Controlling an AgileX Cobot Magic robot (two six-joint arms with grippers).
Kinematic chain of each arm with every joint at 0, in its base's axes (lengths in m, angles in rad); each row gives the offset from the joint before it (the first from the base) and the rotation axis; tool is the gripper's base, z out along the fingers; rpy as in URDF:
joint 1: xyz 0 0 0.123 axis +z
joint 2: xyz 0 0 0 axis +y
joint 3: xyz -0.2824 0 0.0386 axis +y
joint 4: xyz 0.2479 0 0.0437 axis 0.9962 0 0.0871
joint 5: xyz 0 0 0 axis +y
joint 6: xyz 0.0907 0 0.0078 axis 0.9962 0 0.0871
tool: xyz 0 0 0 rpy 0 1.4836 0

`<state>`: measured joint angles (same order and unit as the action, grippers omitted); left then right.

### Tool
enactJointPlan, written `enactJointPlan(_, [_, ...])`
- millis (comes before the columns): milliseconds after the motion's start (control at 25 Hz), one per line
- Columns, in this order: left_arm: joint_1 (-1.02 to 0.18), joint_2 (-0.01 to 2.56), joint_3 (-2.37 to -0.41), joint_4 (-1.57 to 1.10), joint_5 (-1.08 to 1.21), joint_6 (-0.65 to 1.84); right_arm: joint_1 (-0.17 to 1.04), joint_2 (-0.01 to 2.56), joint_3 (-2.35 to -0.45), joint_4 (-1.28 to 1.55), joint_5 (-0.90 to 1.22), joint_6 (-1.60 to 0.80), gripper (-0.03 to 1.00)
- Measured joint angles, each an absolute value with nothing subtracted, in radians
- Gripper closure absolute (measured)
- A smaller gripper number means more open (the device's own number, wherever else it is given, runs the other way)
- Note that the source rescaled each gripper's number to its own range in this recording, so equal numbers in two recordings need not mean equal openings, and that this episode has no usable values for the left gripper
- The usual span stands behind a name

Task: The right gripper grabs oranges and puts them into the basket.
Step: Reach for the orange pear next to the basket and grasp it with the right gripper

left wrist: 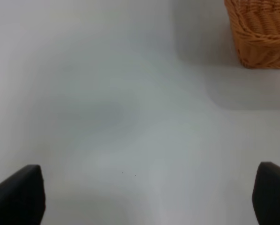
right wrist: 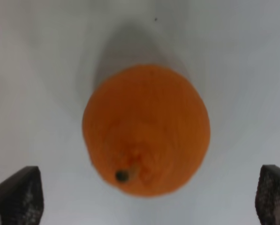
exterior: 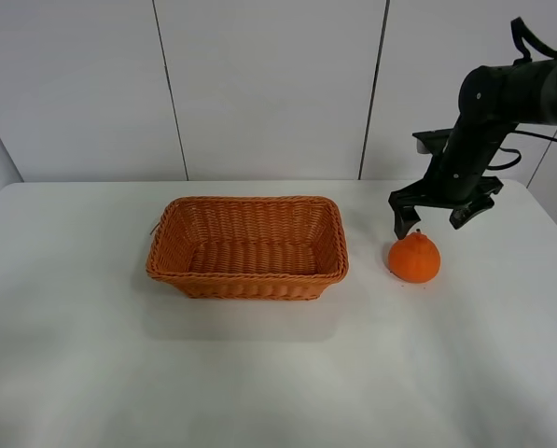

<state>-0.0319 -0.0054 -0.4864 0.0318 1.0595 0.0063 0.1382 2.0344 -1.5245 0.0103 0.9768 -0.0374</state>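
Exterior high: right gripper (exterior: pixel 431 224) hangs just above the orange (exterior: pixel 414 259). Jaws spread wide, pinching nothing. The orange sits on the bench (exterior: pixel 259 373) directly under the jaws. One fingertip looks very close to its knobbed top; I can't tell if it touches. The basket (exterior: pixel 250 280) is on the bench off to one side of the jaws, near the fruit but apart from it, with nothing inside.

Left wrist: left gripper (left wrist: pixel 144 197) has its jaws spread too, over bare bench. A basket corner shows ahead of them and to one side.

Right wrist: the orange is centred between the two fingertips (right wrist: pixel 18 194), with a clear gap on each side. The stem end faces the wrist.

My read: the step in hand is descend and close.
- Go straight down until the pads straddle the widest part. Pinching on the tapering knob would likely squeeze the fruit out.
- Hold the centring; it's round, so if one finger lands first it will probably roll.
- Close gently, enough to bear the weight without crushing the skin.
- Lift above the braided rim before moving across to the basket — the flared wall could catch a low carry.
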Motion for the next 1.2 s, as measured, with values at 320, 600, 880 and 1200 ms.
enactJointPlan(320, [-0.032, -0.005, -0.486, 0.032, 1.06, 0.006, 0.138, 2.153, -1.525, 0.01, 0.92, -0.034, -0.03])
enactJointPlan(600, [-0.032, -0.005, -0.486, 0.032, 1.06, 0.006, 0.138, 2.176, -1.525, 0.011, 0.865, -0.013, -0.03])
enactJointPlan(880, [-0.032, -0.005, -0.486, 0.032, 1.06, 0.006, 0.138, 2.205, -1.526, 0.02, 0.862, -0.011, -0.02])
enactJointPlan(1200, [-0.032, -0.005, -0.486, 0.032, 1.06, 0.006, 0.138, 2.206, -1.528, 0.017, 0.872, -0.011, 0.76])
